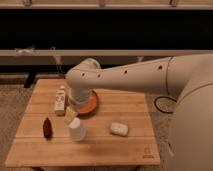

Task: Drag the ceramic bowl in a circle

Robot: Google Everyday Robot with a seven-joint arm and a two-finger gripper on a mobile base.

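Note:
The ceramic bowl is a shallow, glossy orange-red dish on the wooden table, a little left of its middle. Only its right half shows, because my white arm reaches in from the right and its thick wrist covers the rest. My gripper points down from that wrist at the bowl's near-left edge. It stands open, and I see nothing held in it. It does not touch the rim.
A white bottle stands just left of the bowl. A small white upturned cup sits in front of the gripper. A dark red item lies at the front left and a pale block at the front right. A black cable loops off the right edge.

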